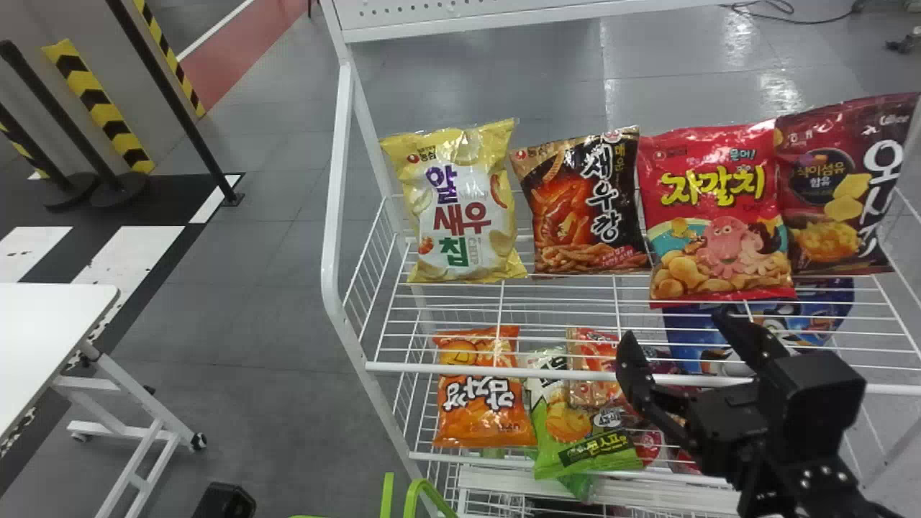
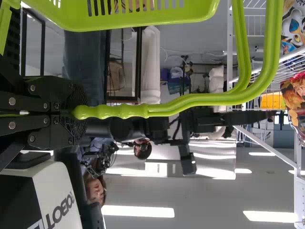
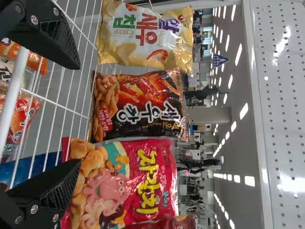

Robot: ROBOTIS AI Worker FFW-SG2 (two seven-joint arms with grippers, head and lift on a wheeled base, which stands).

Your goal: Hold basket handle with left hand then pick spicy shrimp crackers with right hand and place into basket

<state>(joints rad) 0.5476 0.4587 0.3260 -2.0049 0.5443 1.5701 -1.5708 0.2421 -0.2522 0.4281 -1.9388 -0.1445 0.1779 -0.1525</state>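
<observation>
The spicy shrimp crackers [image 1: 584, 201], a black and orange bag, stand upright on the upper shelf between a yellow bag and a red octopus bag. My right gripper [image 1: 680, 342] is open in front of the shelf's front edge, lower and to the right of that bag. In the right wrist view, my right gripper [image 3: 76, 114] has its fingers wide apart with the spicy shrimp crackers [image 3: 138, 106] beyond them, not touched. My left gripper [image 2: 74, 112] is shut on the green basket handle [image 2: 124, 110]; the basket [image 2: 143, 21] hangs from it. Part of the green handle [image 1: 424, 493] shows at the head view's bottom edge.
The white wire rack [image 1: 504, 374] holds a yellow bag [image 1: 464, 208], a red bag [image 1: 719, 216] and a dark red bag [image 1: 838, 187] on its upper shelf, with several snacks on the shelf below. A white table [image 1: 50, 324] stands at far left.
</observation>
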